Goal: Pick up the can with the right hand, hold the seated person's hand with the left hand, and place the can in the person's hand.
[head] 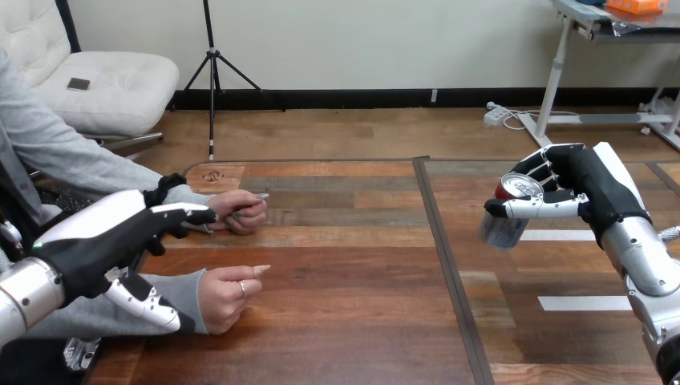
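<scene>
Wooden desk (345, 273), head view. At your right, the right hand (589, 194) grasps the can (517, 187). The thumb lies across the can's front and the fingers curl behind its silver top. The can is tilted and well apart from the person. At your left, the left hand (96, 249) is released, with fingers straight toward the person's farther hand (240, 212). Its thumb is over the wrist of the person's nearer hand (228, 297); you cannot tell whether it touches. Both of the person's hands rest on the desk.
</scene>
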